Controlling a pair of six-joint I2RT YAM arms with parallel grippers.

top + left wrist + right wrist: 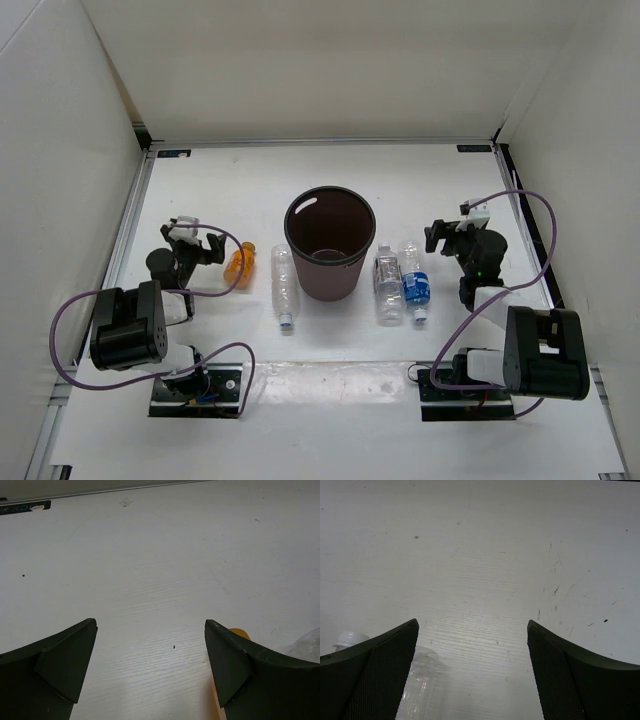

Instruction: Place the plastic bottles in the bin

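The left hand [190, 238] and right hand [462, 232] are hovering released. The first pick is beginning, I judge, and the orange bottle [240, 264] is needing a lower grasp.

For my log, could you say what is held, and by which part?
Nothing: the jaws of the left gripper and right gripper stand open, empty.

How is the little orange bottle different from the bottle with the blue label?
The small translucent orange plastic bottle is shorter; the clear plastic bottle with the blue label is longer. The orange one is coloured all through, the other see-through with a white cap. The orange one lies left of the round dark maroon plastic bin, the labelled one right of it. Both lie on their sides on the white table, outside the bin.
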